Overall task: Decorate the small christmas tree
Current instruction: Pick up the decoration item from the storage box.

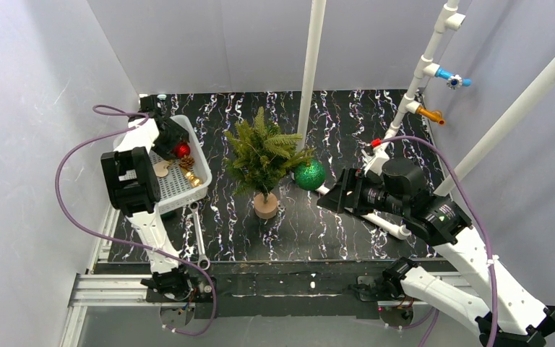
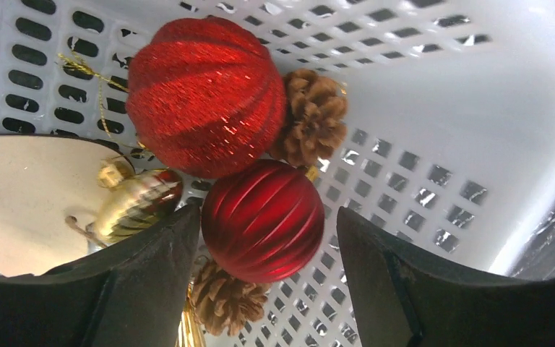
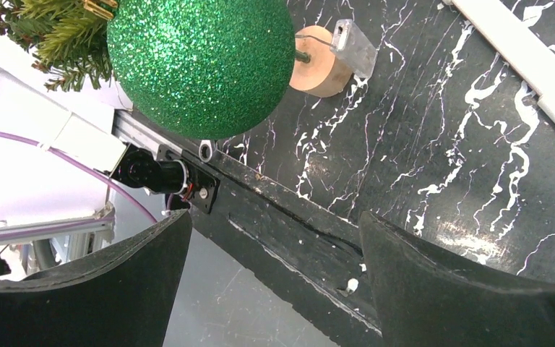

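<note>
Right end effector [image 3: 274, 224]: jaws wide apart, empty, just short of the green ball [image 3: 201, 61] hanging on the tree.
Small christmas tree [image 1: 264, 148]: upright at the middle of the bench [image 1: 347, 238], long axis vertical; your right arm is nearer.
Left end effector [image 2: 267, 217]: in the basket [image 2: 433, 108] at the left edge, jaws beside the dark red ball [image 2: 260, 238]; whether it is clamped you cannot tell.
Direction: the tree lies to its right, well apart.

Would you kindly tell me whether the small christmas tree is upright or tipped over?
Upright: the small christmas tree stands on its round wooden base, which sits flat on the table.
</note>
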You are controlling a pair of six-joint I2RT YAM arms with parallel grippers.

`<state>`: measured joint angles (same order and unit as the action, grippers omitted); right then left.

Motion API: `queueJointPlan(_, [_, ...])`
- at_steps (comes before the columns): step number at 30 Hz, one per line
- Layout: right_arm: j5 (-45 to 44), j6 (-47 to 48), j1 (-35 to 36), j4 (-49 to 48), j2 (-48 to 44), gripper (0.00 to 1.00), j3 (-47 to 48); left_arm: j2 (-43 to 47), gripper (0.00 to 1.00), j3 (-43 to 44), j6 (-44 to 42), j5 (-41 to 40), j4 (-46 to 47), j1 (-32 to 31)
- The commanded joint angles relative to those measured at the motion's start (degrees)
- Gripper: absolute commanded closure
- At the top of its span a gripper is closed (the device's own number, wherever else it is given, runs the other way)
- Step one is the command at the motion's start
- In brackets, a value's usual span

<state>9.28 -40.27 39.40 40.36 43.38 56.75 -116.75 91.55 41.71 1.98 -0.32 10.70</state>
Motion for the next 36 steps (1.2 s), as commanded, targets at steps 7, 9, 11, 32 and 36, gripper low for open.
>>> queueJointPlan(7, [-1.1, -1.9, 0.0, -1.7, -2.4, 0.07, 1.0, 0.9, 0.56, -4.2, 2.7, -1.0, -1.1, 0.2])
queueJointPlan(9, [-1.1, -1.8, 0.0, -1.8, -2.0, 0.07, 1.1, 3.3, 0.59, -5.2, 2.3, -0.6, -1.2, 0.4])
queueJointPlan(11, [-1.0, -1.7, 0.0, -1.8, -1.4, 0.07, 1.3, 5.7, 0.59, -4.8, 1.6, 1.1, -3.0, 0.9])
queueJointPlan(32, [-1.2, -1.1, -0.1, -2.4, -4.8, 0.07, -0.7, 40.5, 0.53, -0.7, 0.6, 47.0, -17.2, 3.9])
queueJointPlan(36, [-1.8, -1.2, 0.0, -0.4, -7.6, 0.07, -0.8, 46.5, 0.53, -4.5, 3.2, 58.6, -8.4, 3.8])
